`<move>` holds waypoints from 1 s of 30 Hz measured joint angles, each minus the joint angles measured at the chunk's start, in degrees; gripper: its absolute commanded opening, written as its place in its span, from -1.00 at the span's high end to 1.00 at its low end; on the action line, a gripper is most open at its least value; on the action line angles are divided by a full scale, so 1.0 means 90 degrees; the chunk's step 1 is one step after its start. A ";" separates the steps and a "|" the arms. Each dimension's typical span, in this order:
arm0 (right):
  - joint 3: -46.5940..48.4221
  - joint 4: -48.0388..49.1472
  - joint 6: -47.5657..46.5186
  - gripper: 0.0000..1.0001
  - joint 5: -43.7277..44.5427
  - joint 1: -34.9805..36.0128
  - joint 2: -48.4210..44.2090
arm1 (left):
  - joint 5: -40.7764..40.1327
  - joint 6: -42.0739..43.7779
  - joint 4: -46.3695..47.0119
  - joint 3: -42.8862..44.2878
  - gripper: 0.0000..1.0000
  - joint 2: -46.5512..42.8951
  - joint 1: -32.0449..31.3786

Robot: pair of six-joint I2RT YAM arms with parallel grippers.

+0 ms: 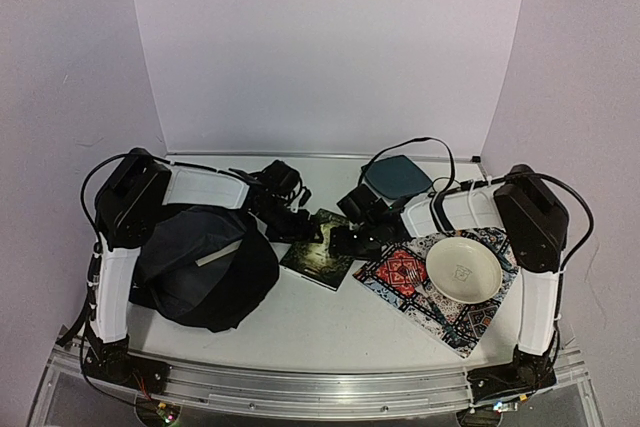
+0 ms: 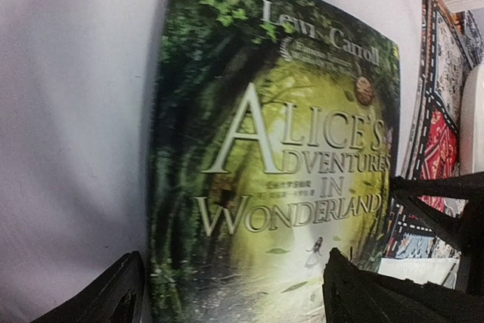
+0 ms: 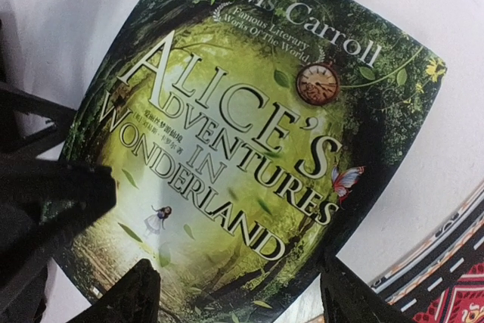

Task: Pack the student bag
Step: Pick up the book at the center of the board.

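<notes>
The student bag (image 1: 205, 267), a large soft black backpack, lies slumped at the left of the table beside my left arm. A green book titled Alice's Adventures in Wonderland (image 1: 320, 257) lies flat in the middle. My left gripper (image 1: 300, 227) hovers over the book's left edge and my right gripper (image 1: 348, 239) over its right edge. In the left wrist view the book (image 2: 280, 172) takes up the middle of the frame and the left gripper (image 2: 234, 296) is open, one finger beyond its left edge and the other over it. In the right wrist view the right gripper (image 3: 242, 300) is open over the book (image 3: 249, 141).
A small teal pouch (image 1: 396, 177) sits at the back right. A white bowl (image 1: 463, 269) rests on a red, black and white patterned cloth (image 1: 400, 272) at the right. Black cables loop around both arms. White walls close in the back.
</notes>
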 measured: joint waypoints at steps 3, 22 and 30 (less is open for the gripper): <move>0.0090 0.0032 -0.0095 -0.41 -0.0004 -0.0054 0.0086 | 0.0195 -0.0196 0.0320 -0.0271 -0.57 -0.0109 0.0015; 0.0002 0.0614 -0.0354 -0.26 -0.0466 -0.0283 0.0216 | 0.1100 -0.2983 0.2640 -0.2891 -0.53 -0.1648 0.0037; -0.0234 0.1229 -0.0161 -0.22 -0.0803 -0.0415 0.0216 | 0.1024 -0.3831 0.3797 -0.3627 -0.49 -0.2252 0.0066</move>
